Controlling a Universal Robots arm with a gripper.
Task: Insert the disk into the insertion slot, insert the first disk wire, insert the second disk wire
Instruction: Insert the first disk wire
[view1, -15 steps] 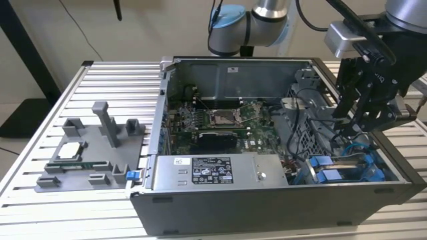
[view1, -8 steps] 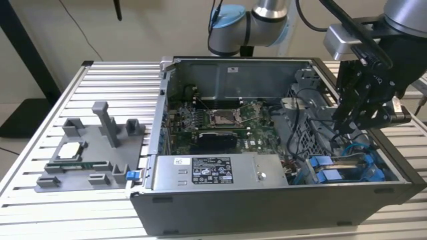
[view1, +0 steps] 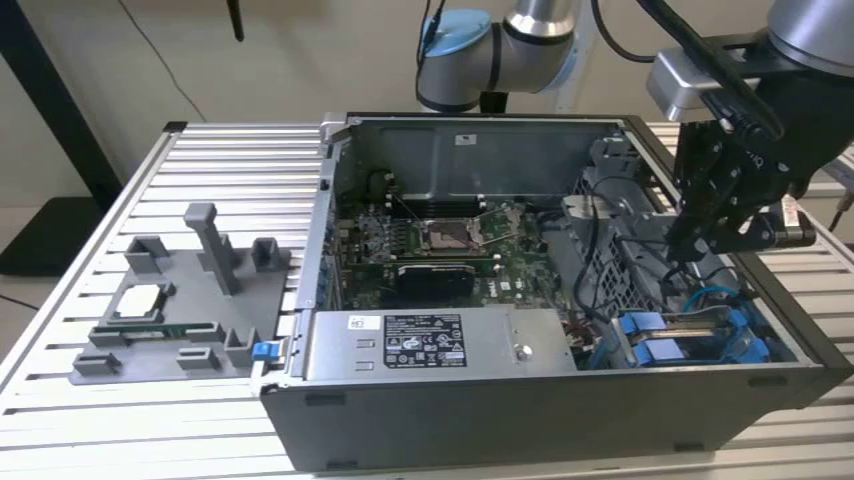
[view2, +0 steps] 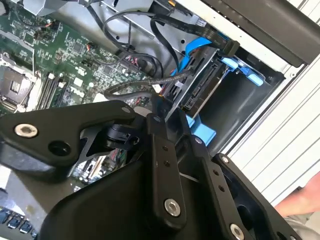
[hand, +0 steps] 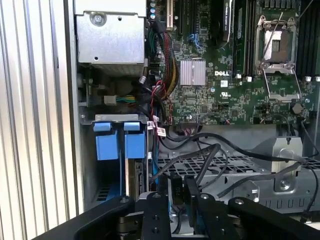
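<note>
Disk: the disk (view2: 202, 95) stands on edge in the slot (hand: 116, 119), framed by its blue carrier. It is just beside the supply box (view1: 427, 342), to the exterior view's right of it.
Gripper: the gripper (hand: 177, 197) hangs over the bay, a little farther from the supply box than the disk. Its fingers (hand: 197, 205) are drawn nearly together and seem to pinch the black plug of a wire (hand: 212, 155), though the gripper's own body hides the contact.
Leads: loose black and blue leads (view2: 195, 47) loop past the disk on the side away from the supply box, crossing the way to its sockets.
Risk, plug: a plug held slightly skewed could meet the socket's edge rather than its mouth. Pressing on could then bend contacts or twist the plug out of the grip.
Risk, snag: the trailing wire could catch a neighbouring loop and pull taut, tugging the plug off line.
Risk, disk: a hard push could shift the disk in the slot if its carrier tabs are not latched.
</note>
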